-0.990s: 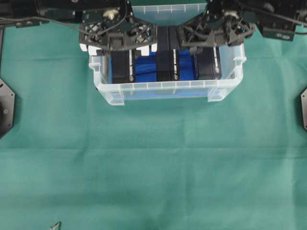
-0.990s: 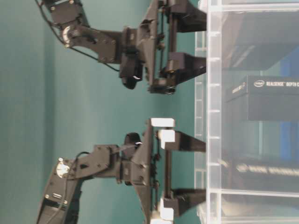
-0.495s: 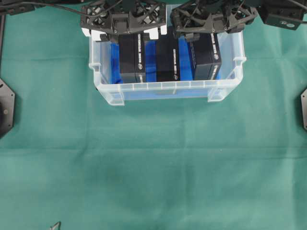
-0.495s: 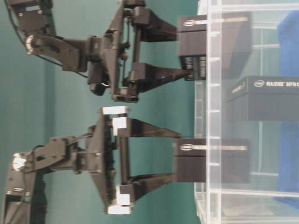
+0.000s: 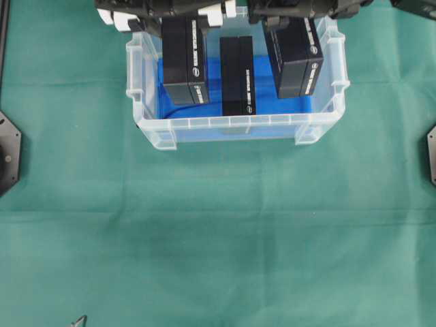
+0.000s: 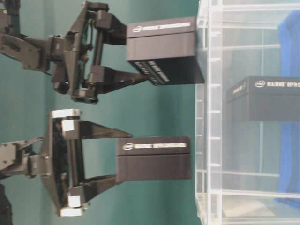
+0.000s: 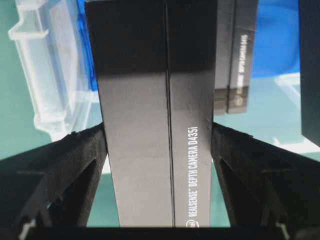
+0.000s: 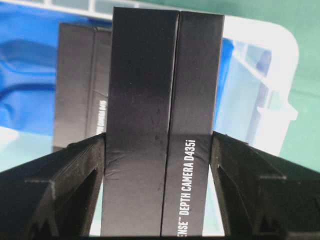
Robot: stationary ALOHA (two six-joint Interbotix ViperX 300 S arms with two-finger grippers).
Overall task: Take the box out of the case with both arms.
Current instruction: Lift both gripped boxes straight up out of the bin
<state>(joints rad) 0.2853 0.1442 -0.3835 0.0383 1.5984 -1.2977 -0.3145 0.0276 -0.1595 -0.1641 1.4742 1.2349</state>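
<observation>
Two black boxes hang in the air above the clear case (image 5: pixel 225 123), clear of its rim (image 6: pixel 209 117). My left gripper (image 6: pixel 119 158), the one with white parts, is shut on the left box (image 5: pixel 182 60) (image 6: pixel 153 159); its fingers press both sides of that box (image 7: pixel 140 100). My right gripper (image 6: pixel 131 52) is shut on the right box (image 5: pixel 294 56) (image 6: pixel 164 51) in the same way (image 8: pixel 150 90). A third black box (image 5: pixel 237 75) (image 6: pixel 262 99) lies in the middle of the case on the blue sheet (image 5: pixel 272 82).
The case stands at the far middle of a green cloth (image 5: pixel 218 225). Black arm bases sit at the left edge (image 5: pixel 8 153) and the right edge (image 5: pixel 430 157). A small dark object lies at the near left (image 5: pixel 79 320).
Both grippers have risen with their boxes, from inside the case to above its rim. The middle box has stayed in place.
</observation>
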